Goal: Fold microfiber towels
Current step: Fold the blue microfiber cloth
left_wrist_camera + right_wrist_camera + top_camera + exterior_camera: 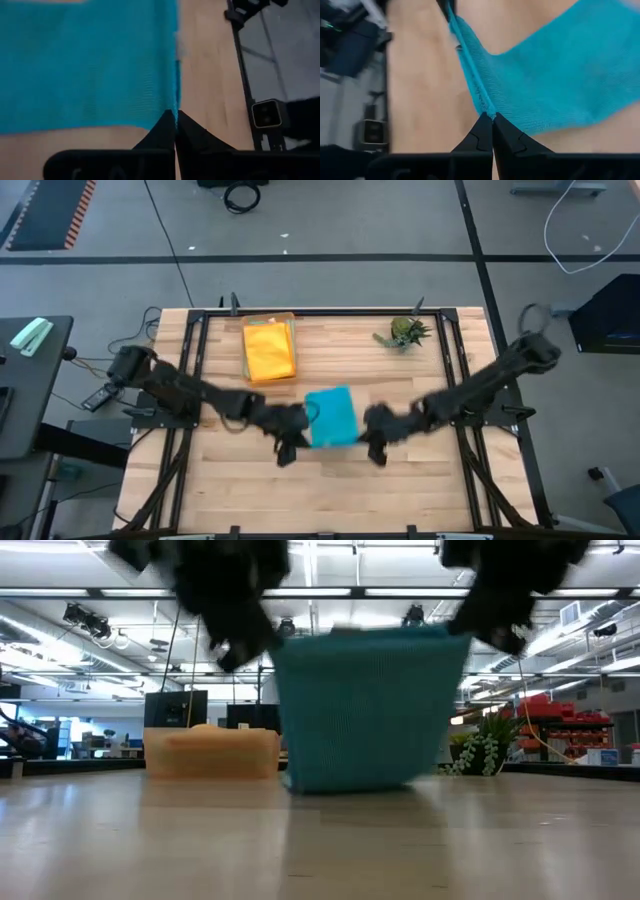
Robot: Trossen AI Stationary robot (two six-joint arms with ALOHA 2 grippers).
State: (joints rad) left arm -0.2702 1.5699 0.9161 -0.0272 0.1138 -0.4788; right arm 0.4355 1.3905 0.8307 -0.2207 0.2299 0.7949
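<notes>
My left tool (175,116) is pressed together on one corner of the teal towel (331,418), and my right tool (492,119) pinches the other near corner the same way. Between them the towel hangs lifted over the middle of the table (420,490), its lower edge touching the wood in the low view. At about eleven o'clock from the towel, a yellow towel (269,352) lies in an orange tray (268,317). At about one o'clock stands a small green plant (404,333).
</notes>
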